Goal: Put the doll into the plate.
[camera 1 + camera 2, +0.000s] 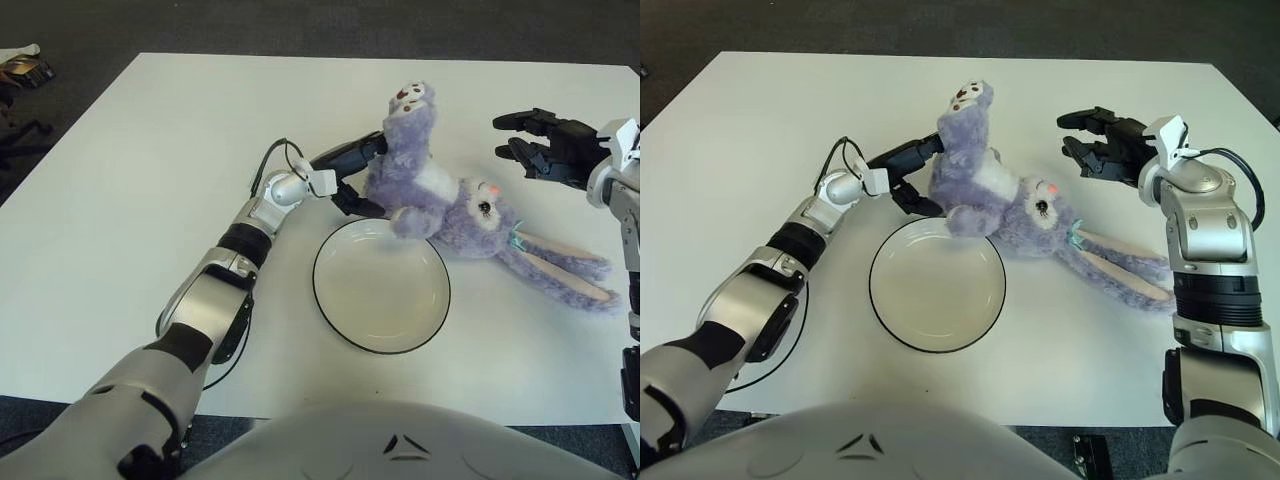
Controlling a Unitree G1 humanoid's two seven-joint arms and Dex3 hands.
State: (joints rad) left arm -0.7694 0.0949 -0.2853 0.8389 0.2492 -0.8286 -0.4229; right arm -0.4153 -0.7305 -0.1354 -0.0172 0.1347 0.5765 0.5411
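1 doll (440,200), a purple plush rabbit, lies on the desk (130,180); it has 2 long ears and 2 feet with brown pads. 1 plate (381,286), white with a dark rim, sits on the same desk. There is 1 desk, white-topped. 2 robot arms show, each ending in 1 hand: 1 left hand (350,175) and 1 right hand (540,145). At the far left edge, off the desk, 1 small unclear object (22,68) lies on the floor.
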